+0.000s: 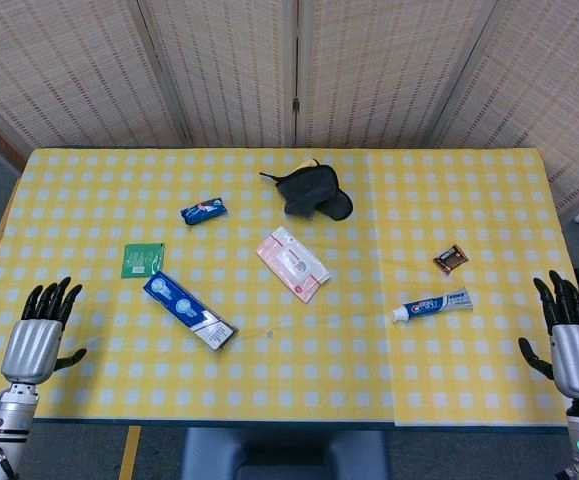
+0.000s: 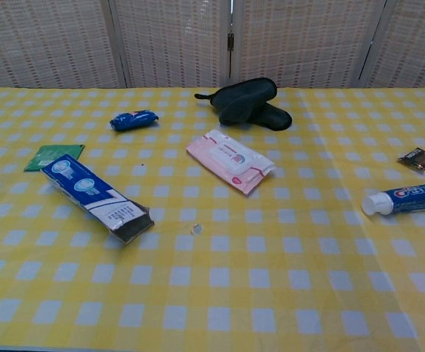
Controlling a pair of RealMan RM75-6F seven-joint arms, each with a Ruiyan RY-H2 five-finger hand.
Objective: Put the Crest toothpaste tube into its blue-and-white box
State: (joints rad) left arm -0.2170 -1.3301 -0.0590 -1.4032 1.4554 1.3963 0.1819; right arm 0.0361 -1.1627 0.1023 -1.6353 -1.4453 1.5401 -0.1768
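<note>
The Crest toothpaste tube [image 1: 431, 305] [image 2: 409, 199] lies flat on the right part of the yellow checked table, white cap pointing left. The blue-and-white box [image 1: 189, 311] [image 2: 97, 199] lies on the left part, its open dark end facing the front right. My left hand [image 1: 41, 333] hovers at the table's front left edge, fingers spread and holding nothing, well left of the box. My right hand [image 1: 573, 340] hovers at the front right edge, fingers apart and empty, to the right of the tube. Neither hand shows in the chest view.
A pink-and-white wipes pack [image 1: 293, 263] [image 2: 230, 160] lies mid-table between box and tube. Behind it sits a dark pouch [image 1: 311, 192] [image 2: 248, 103]. A small blue packet [image 1: 203, 211], a green sachet [image 1: 142, 259] and a small brown wrapper [image 1: 450, 260] also lie about.
</note>
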